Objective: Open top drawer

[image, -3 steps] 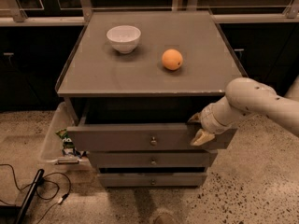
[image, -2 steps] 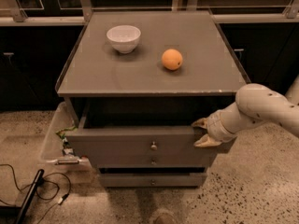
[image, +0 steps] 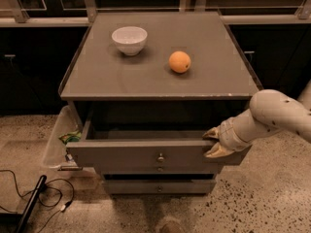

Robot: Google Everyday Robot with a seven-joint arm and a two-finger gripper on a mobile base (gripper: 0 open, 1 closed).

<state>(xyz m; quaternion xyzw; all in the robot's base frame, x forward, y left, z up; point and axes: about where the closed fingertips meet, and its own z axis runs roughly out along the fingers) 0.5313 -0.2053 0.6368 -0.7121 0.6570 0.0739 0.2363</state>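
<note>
While the grey desk [image: 209, 72] filled the middle of the frame, its top drawer [image: 126, 154] stood well out below the desk's front edge, at lower centre, its inside dark. My gripper [image: 207, 144] sat at the right end of that drawer front, fingers [image: 217, 152] clamped over its upper rim, one inside, one outside. Toward the upper left, a white bowl [image: 129, 39] rested on the desk, a smaller orange [image: 180, 61] apart to its right.

Cream rounded arm [image: 278, 114], ribbed wrist [image: 234, 135]; tan claw [image: 214, 143] at top drawer [image: 121, 153] right end.
</note>
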